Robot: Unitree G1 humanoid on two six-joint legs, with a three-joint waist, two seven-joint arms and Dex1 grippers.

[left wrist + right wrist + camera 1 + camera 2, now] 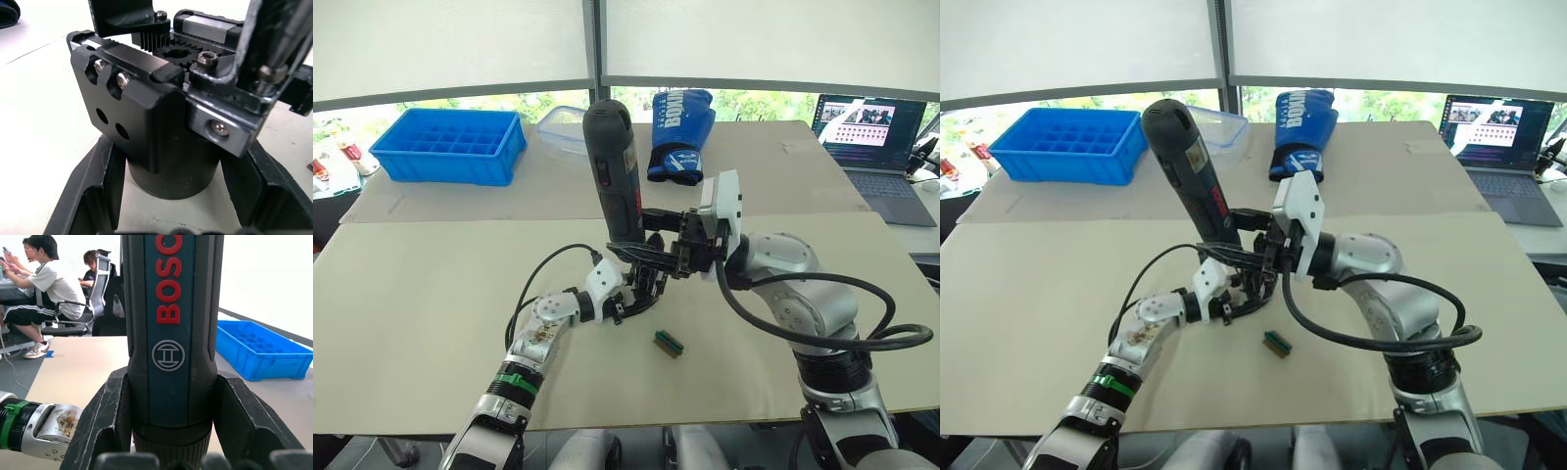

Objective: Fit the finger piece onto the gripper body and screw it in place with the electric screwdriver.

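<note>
The gripper body [161, 122], a black assembly with a round base, stands on the table between the fingers [93, 196] of my left gripper [631, 299], which is shut on its base. My right gripper [634, 233] is shut on the electric screwdriver [612, 166]. The screwdriver stands nearly upright over the body, its label [168, 279] facing the right wrist camera. Its thin metal bit [286, 34] comes down at one side of the body's top. A black part [122, 14] screwed on top rises from the body. I cannot tell the finger piece apart from the body's black parts.
A small green-and-brown block [669, 344] lies just right of the left gripper. Farther back are a blue compartment bin [450, 145], a clear container [558, 127] and a blue boxing glove [680, 132]. A laptop [871, 137] sits at the far right. Seated people [44, 284] show in the right wrist view.
</note>
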